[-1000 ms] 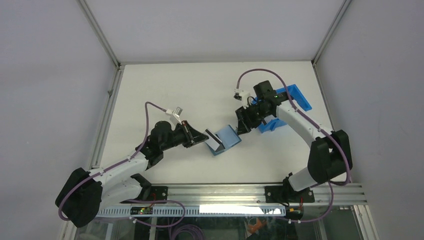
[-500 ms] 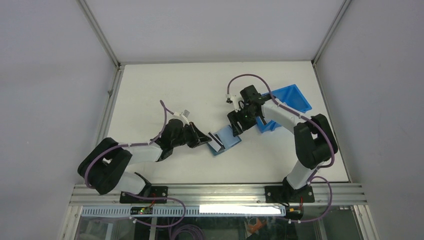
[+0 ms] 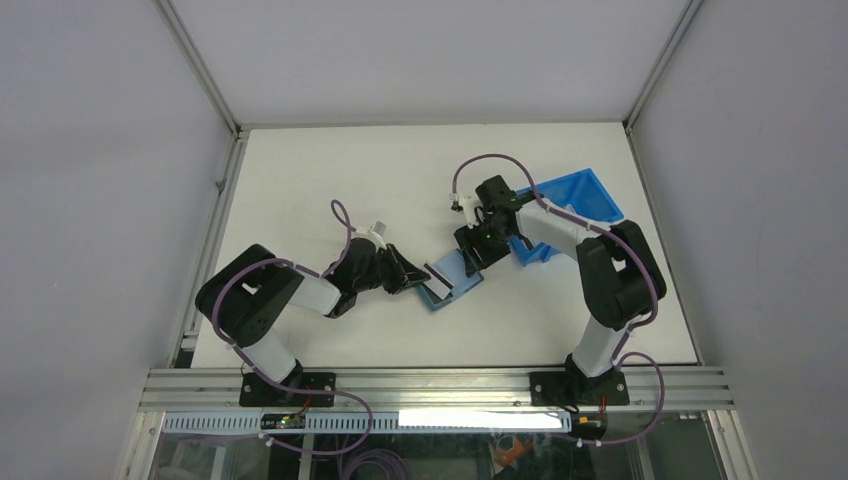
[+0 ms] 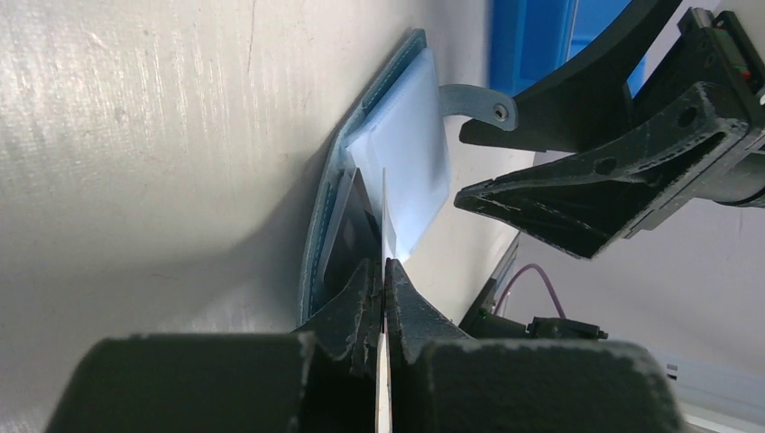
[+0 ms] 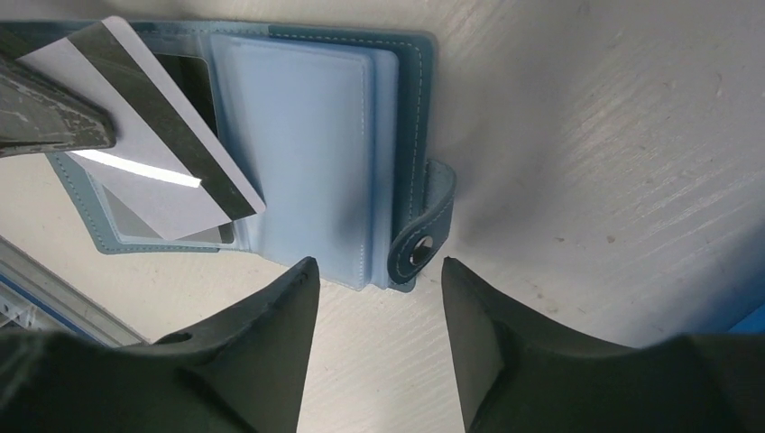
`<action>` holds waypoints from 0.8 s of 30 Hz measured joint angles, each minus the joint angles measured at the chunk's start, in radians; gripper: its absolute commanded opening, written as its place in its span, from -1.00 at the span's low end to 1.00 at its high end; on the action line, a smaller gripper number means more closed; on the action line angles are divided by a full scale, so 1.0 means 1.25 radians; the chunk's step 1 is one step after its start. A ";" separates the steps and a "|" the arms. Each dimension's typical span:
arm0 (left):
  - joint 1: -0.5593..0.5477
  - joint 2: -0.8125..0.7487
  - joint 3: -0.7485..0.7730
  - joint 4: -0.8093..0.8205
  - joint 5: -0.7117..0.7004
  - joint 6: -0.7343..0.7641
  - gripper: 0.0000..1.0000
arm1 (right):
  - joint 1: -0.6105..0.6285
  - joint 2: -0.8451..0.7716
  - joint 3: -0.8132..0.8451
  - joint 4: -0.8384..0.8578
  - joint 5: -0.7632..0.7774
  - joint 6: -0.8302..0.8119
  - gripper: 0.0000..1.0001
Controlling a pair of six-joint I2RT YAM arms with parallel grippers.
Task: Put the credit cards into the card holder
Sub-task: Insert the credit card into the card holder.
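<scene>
Over the open card holder (image 5: 307, 135), left claw (image 4: 384, 269) pinches a credit card (image 5: 149, 149).

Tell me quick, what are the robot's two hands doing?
Left hand: closed, pinching a credit card.
Right hand: open, empty, by the card holder.

No writing, brand, number or sign is legible anywhere; the credit card (image 5: 135, 144) shows only a dark stripe, the card holder (image 5: 307, 153) plain stitching.
</scene>
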 measured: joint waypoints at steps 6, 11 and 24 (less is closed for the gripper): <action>-0.001 0.005 -0.002 0.020 -0.001 -0.013 -1.00 | 0.002 0.009 0.000 0.002 0.006 0.008 0.00; -0.001 0.005 -0.018 0.024 -0.003 -0.022 -1.00 | 0.005 0.027 -0.001 0.003 0.009 0.011 -0.05; -0.007 0.001 -0.022 0.018 -0.005 -0.048 -1.00 | 0.010 0.033 -0.001 0.006 0.014 0.019 -0.14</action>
